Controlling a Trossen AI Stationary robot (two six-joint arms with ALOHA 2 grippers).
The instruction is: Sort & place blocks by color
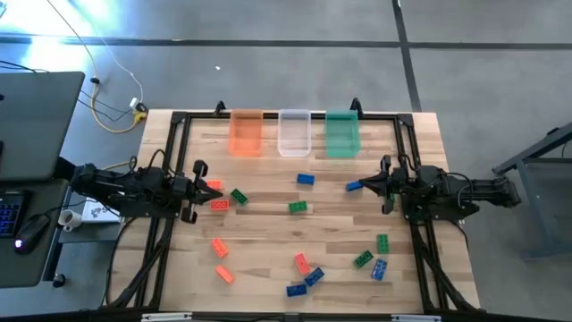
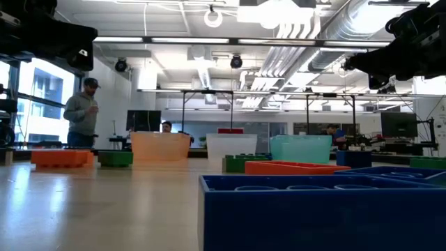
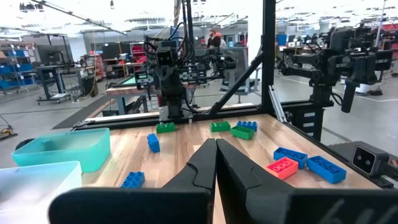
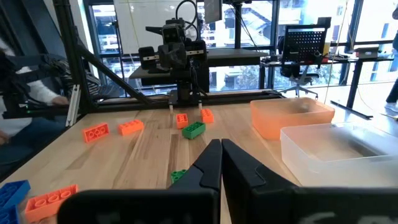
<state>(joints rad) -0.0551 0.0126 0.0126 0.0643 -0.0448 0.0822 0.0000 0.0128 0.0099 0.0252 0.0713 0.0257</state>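
Waiting with jaws pinched shut and empty, the left gripper (image 1: 204, 189) and right gripper (image 1: 374, 184) hover at opposite table edges, seemingly parked before sorting; the blocks (image 1: 298, 207) lie scattered, the orange bin (image 1: 246, 134) unfilled.

I see bright, even overhead light | ceiling strips (image 2: 209, 40) glare in low view | blue block (image 2: 320, 213) nearest lens blurred | faint shadows beneath both grippers
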